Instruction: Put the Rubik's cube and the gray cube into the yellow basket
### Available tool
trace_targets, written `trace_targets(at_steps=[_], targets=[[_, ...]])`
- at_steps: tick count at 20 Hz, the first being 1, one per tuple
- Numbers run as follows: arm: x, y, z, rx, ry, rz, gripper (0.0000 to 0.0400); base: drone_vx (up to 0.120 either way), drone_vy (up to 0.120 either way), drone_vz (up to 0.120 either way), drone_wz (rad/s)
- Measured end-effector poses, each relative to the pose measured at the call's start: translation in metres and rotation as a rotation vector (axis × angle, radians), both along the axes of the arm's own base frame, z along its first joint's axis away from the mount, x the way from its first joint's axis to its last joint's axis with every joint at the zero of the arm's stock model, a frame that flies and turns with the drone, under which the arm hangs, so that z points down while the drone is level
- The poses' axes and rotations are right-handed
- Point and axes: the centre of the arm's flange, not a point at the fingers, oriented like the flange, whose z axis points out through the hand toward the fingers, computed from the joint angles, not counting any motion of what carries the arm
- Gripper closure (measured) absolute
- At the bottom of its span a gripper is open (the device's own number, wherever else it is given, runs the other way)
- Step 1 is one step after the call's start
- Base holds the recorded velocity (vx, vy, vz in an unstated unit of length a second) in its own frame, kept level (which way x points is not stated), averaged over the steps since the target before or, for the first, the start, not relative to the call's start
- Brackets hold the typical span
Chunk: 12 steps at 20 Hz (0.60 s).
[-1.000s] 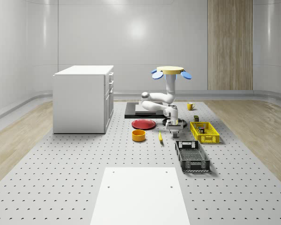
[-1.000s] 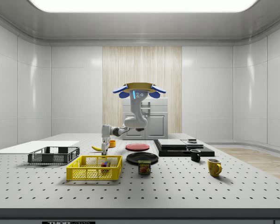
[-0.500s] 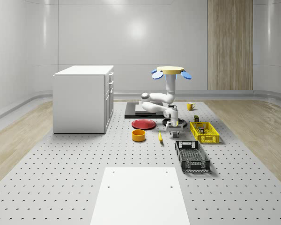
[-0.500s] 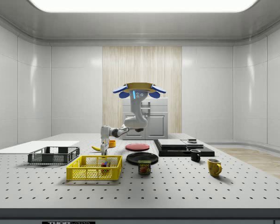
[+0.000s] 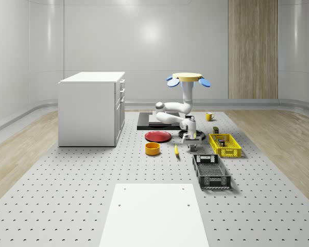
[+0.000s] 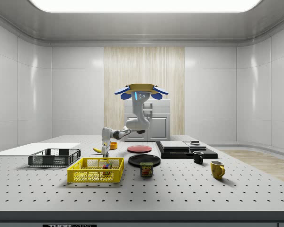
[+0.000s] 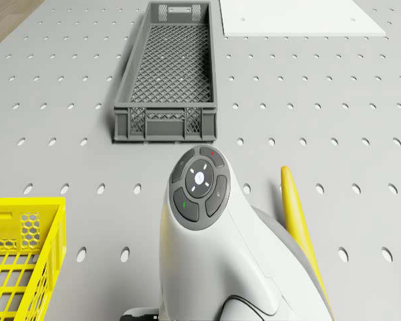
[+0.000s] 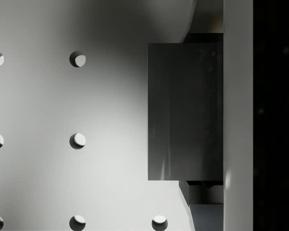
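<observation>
Drone hovered above the perforated table. Gripper, higher than a second earlier, pinched the gray cube beside the yellow basket.

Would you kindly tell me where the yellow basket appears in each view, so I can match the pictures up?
Whole-scene view: the yellow basket sits right of centre, just beyond the gray crate.
Side view: the basket stands at the front, left of centre, with the crate further left and behind.
Drone view: one corner of the basket shows, across bare table from the crate.
Shared landmark: the gray crate.
</observation>
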Motion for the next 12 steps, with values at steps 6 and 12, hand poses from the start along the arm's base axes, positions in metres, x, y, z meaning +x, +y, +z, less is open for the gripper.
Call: trace_targets(at_steps=[6,12], targets=[[0.0002,0.0,0.0001,0.0,0.0,0.0,0.0142,0.0,0.0,0.0,0.0],[0.0002,0.0,-0.0023,0.0,0.0,0.0,0.0148,0.0,0.0,0.0,0.0]])
